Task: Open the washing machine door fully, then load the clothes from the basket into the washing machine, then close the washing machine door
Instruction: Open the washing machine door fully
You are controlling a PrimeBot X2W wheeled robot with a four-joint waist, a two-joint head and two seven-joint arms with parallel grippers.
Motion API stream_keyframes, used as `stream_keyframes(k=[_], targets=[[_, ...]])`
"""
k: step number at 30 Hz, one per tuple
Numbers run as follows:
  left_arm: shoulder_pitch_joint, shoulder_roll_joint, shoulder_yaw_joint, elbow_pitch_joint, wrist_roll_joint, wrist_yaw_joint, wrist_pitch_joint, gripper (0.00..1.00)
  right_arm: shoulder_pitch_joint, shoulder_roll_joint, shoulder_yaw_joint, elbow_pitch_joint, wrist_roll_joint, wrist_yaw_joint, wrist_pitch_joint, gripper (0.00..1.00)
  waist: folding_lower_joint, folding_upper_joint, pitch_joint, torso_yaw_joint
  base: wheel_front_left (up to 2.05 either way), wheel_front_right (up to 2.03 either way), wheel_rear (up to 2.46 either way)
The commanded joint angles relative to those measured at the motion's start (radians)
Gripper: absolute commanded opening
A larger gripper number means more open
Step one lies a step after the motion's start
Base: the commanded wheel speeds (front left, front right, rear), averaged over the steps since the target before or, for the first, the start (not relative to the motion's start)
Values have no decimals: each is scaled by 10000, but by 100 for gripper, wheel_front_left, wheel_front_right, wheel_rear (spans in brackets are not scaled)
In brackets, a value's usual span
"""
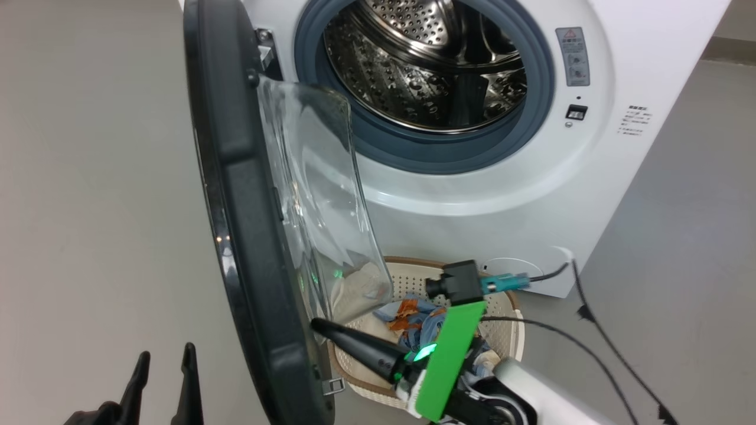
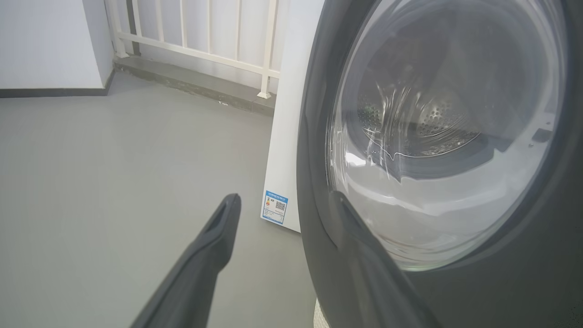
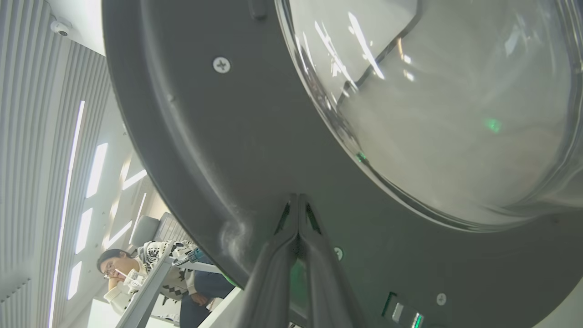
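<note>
The washing machine point(image 1: 590, 195) stands with its steel drum point(image 1: 425, 65) exposed. The washing machine door point(image 1: 236, 177) is swung out, roughly edge-on to me, its glass bowl point(image 1: 319, 195) bulging to the right. My right gripper point(image 1: 316, 323) is shut, with its tip against the door's inner face low down, below the glass point(image 3: 298, 198). The basket point(image 1: 515, 330) sits on the floor in front of the machine, partly behind the door, with the clothes point(image 1: 416, 321) in it. My left gripper point(image 1: 166, 351) is open on the door's outer side, close to the door point(image 2: 524, 282) with nothing between its fingers point(image 2: 227, 209).
Black cables point(image 1: 590, 319) trail over the grey floor right of the basket. The machine's white side panel carries a blue sticker point(image 2: 274, 207). A white railing point(image 2: 196, 45) runs along the far wall. A person point(image 3: 123, 273) sits at a desk beyond the door.
</note>
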Motion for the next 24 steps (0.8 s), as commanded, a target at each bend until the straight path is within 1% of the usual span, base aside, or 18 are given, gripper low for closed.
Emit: stream_keyframes(k=[1, 3, 4, 8, 11, 14, 15, 17, 20, 22, 24], targets=[[-101, 126, 417, -206, 10, -16, -65, 100, -29, -35, 127, -435, -248, 35, -336, 42, 0, 0, -110, -129, 0, 0, 0], [-69, 126, 506, -201, 36, -16, -65, 100, 13, -422, 243, -719, -510, 35, -875, 78, 0, 0, -161, -201, 0, 0, 0], [-62, 126, 549, -195, 52, -16, -65, 100, 41, -626, 301, -858, -649, 35, -1212, 99, 0, 0, -181, -229, 0, 0, 0], [-53, 126, 702, -197, 127, -16, -65, 100, 105, -1536, 591, -1223, -1262, 35, -2659, 100, 0, 0, -207, -333, 0, 0, 0], [-29, 126, 828, -214, 172, -16, -65, 100, 112, -2259, 842, -1081, -1986, 35, -4020, 100, 0, 0, -225, -427, 0, 0, 0], [31, 126, 961, -240, 208, -16, -65, 100, 244, -2802, 638, -767, -2721, 35, -4621, 100, 0, 0, -260, -542, 0, 0, 0], [58, 126, 1006, -254, 219, -16, -65, 100, 347, -2924, 367, -657, -3052, 35, -4669, 100, 0, 0, -276, -585, 0, 0, 0], [129, 126, 1104, -299, 224, -16, -65, 100, 787, -2916, -858, -597, -3968, 35, -4686, 100, 0, 0, -310, -680, 0, 0, 0], [281, 126, 1225, -352, 232, -16, -65, 100, 1894, -2621, -2601, -753, -5435, 35, -4691, 100, 0, 0, -415, -792, 0, 0, 0], [374, 126, 1329, -389, 219, -16, -65, 100, 2629, -2377, -3526, -919, -6466, 35, -4692, 100, 0, 0, -433, -904, 0, 0, 0], [456, 126, 1384, -409, 202, -16, -65, 100, 3308, -2046, -4321, -1065, -7238, 35, -4693, 100, 0, 0, -456, -1032, 0, 0, 0]])
